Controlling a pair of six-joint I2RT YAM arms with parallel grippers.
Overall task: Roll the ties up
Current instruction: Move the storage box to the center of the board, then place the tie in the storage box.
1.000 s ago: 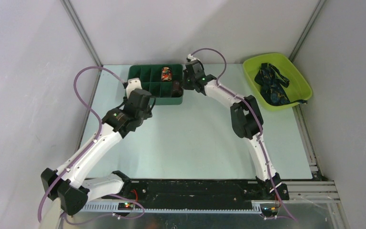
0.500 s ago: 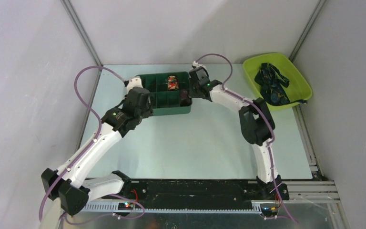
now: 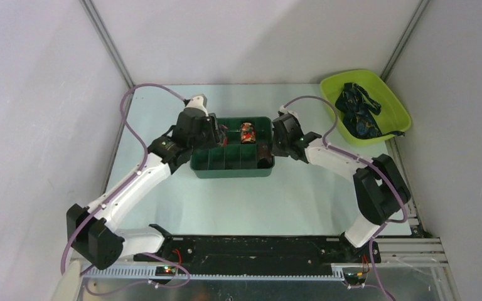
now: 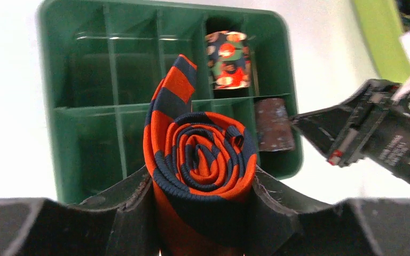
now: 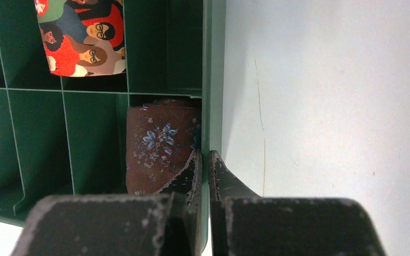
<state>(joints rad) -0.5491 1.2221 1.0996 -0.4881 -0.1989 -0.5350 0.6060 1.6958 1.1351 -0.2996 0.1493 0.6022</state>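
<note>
My left gripper [image 4: 200,200] is shut on a rolled red-orange tie with dark stripes [image 4: 200,154], held above the green divided box [image 4: 48,106]. In the top view the left gripper [image 3: 216,135] sits over the box's left end [image 3: 201,168]. My right gripper [image 5: 203,165] is shut on the box's right wall [image 5: 213,80]; it shows in the top view [image 3: 270,147]. A rolled tie with a faces pattern [image 5: 83,34] and a brown flowered roll [image 5: 160,141] stand in compartments. Dark navy ties [image 3: 358,113] lie heaped in the lime tray.
The lime-green tray [image 3: 395,103] stands at the back right, against the wall frame. Purple cables [image 3: 135,135] loop above both arms. The right arm's elbow [image 3: 380,191] lies near the table's right edge. Grey walls close in on the left, back and right.
The green box has moved forward and to the right, pulled by the right gripper on its wall. The left gripper has moved right and now sits over the box.
</note>
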